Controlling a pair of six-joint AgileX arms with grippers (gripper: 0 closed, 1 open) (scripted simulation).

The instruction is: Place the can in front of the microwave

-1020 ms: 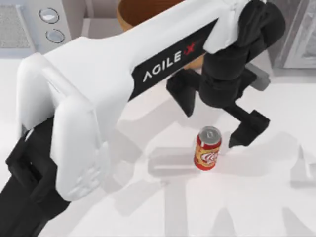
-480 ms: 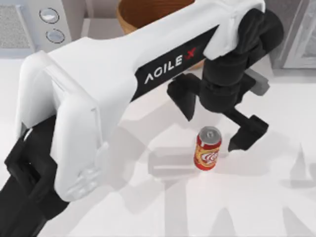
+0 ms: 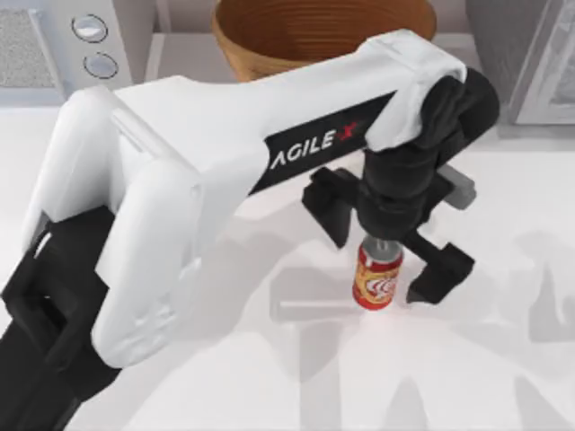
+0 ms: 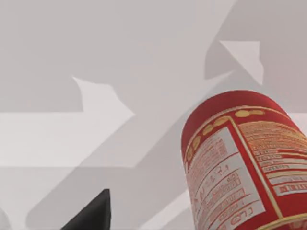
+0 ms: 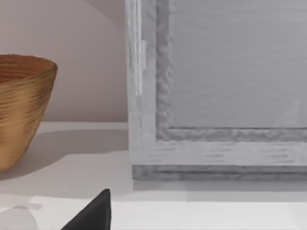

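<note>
Left gripper (image 3: 388, 244): hovering directly over the can (image 3: 377, 277), fingers spread apart, one on each side.
Can: standing upright mid-table, untouched.
Grasp advice: descending straight, centring fingers on the body before closing, is advisable.
Microwave (image 3: 76, 45): sitting far-left, well apart from the can.
Right arm: parked facing the grey box (image 5: 216, 91).

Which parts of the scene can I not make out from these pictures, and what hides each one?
- Top view: the left gripper hangs over the can, its black wrist covering the can's top, so finger contact is unclear.
- Top view: the microwave is cut by the picture's edge; its window barely shows.
- Top view: the arm covers the basket's near side.
- Left wrist view: the can's end is cut off.
</note>
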